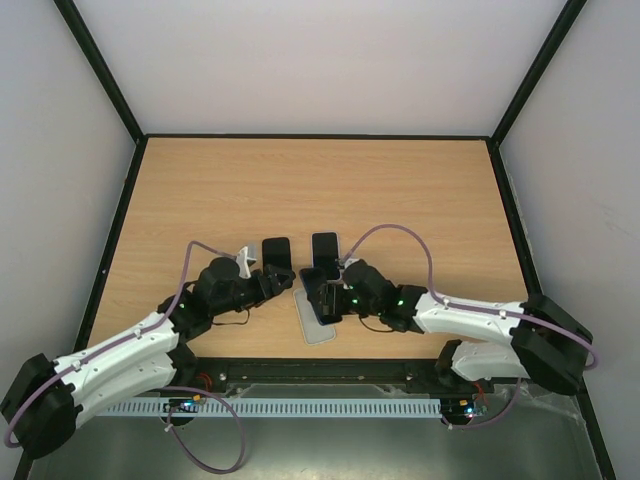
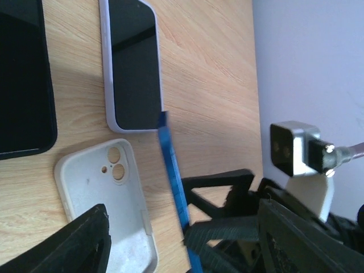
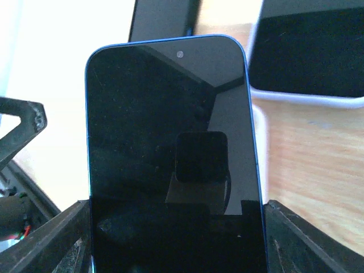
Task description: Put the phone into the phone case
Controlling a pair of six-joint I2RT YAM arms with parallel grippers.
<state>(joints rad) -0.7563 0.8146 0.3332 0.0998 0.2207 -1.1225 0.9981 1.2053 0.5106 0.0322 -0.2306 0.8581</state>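
Filling the right wrist view is the phone, blue-rimmed with its dark screen toward the camera. My right gripper pinches it across its lower width, one finger on each long edge. So the task's thing is off the tabletop and in my own grasp, its top end pointing away from the gripper.

As I judge it, the coming move turns on the case just behind the phone. It lies flat, empty and open side up, on the side the phone's back faces. From the left wrist view the phone shows only as a thin blue edge, steeply tilted, with its far end near the case's camera-hole end. The two long axes run nearly the same way, both pointing away from my right gripper. The phone therefore seems to need laying down flat rather than turning. A sliver of white case peeks out just beside the phone's right edge in the right wrist view.

My left gripper is spread wide and empty, hovering just beside the case on its other side. It is near enough to steady the case.

By count there are three phones and one empty case. Beyond the case from both grippers, a black phone and a lilac-cased phone lie flat side by side, not touching.
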